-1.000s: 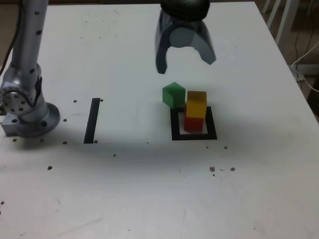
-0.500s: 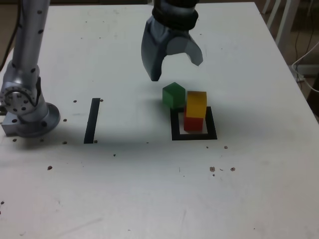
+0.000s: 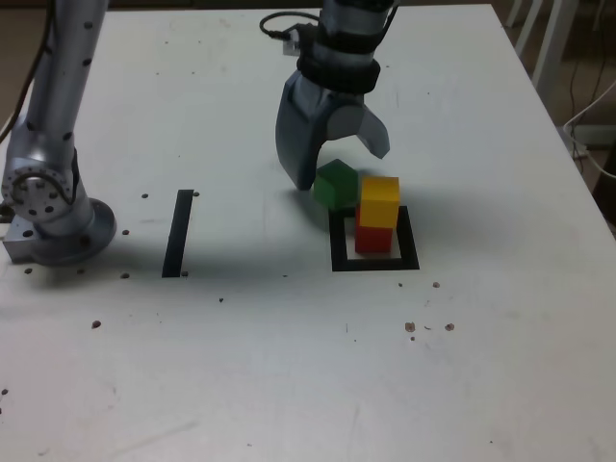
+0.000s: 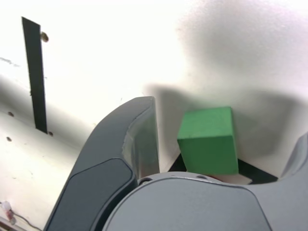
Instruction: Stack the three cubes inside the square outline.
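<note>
Here we are over the matte green cube [image 3: 335, 185], the last one off the stack, sitting on the table at the back-left corner of the thick black tape square outline [image 3: 408, 265] in the exterior view. My grey curved gripper [image 4: 228, 154] has its fingers spread wide, nothing between them gripped, and I'd say that's deliberate: the wrist view puts the cube between the two fingers, so I need room to come down around it without knocking it. Inside the outline, the matte red cube [image 3: 373, 240] serves as the base, and the matte yellow cube [image 3: 379, 202] rests on top, leaving its upper face free for green. I'm tilted and turned to suit the green cube's angle, I reckon, and it's tight: yellow stands right beside it, so a careless finger on that side could nudge the stack. Lower straight, close, then lift well clear.
</note>
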Controlling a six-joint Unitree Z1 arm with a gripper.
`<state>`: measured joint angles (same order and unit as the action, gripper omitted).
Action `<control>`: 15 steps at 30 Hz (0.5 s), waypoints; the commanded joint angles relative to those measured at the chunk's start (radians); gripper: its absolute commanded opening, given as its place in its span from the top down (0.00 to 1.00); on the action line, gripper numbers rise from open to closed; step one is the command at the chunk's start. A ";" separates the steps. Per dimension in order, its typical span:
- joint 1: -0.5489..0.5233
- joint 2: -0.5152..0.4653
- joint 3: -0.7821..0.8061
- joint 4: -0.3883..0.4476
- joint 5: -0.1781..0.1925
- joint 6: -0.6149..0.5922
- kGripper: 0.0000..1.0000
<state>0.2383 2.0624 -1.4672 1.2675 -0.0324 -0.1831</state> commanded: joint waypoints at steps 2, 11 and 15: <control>0.001 0.015 0.003 -0.006 -0.008 0.008 0.02; 0.005 0.042 -0.014 -0.002 -0.026 0.022 0.13; 0.008 0.053 -0.020 0.002 -0.030 0.027 0.26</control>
<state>0.2437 2.1067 -1.4825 1.2662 -0.0597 -0.1594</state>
